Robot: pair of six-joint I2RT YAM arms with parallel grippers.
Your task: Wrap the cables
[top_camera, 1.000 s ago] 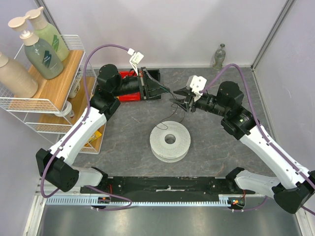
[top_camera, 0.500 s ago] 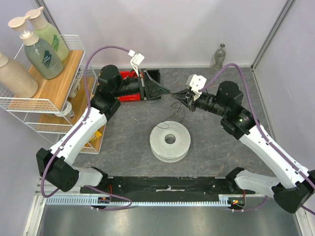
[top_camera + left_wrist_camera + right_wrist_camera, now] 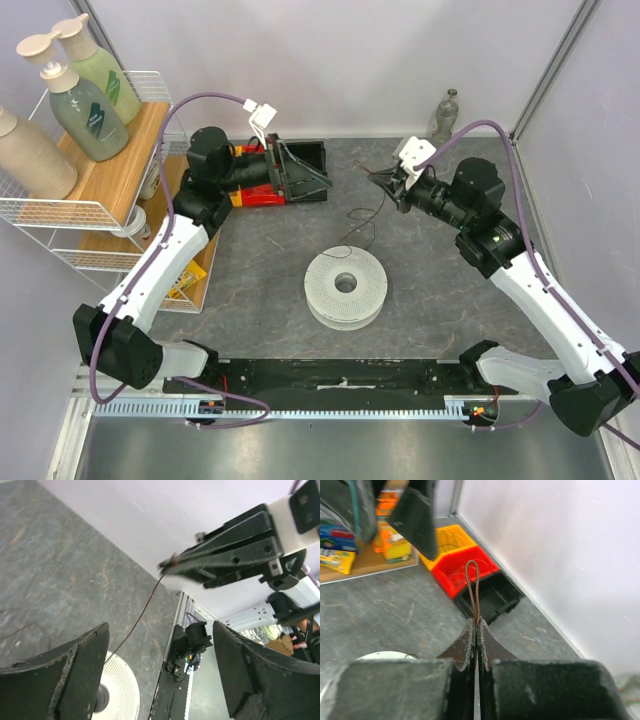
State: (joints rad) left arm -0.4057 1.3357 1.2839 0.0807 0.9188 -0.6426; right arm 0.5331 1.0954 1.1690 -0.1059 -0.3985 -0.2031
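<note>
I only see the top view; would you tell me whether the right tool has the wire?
Observer: Yes. The right wrist view shows the right tool shut on the wire, a small loop past its tips.
Operator: And the left tool?
Observer: Its wrist view shows the left tool wide open, holding nothing.
Operator: Where does the wire run?
Observer: There it slants from the right tool's tip toward the spool.
</note>
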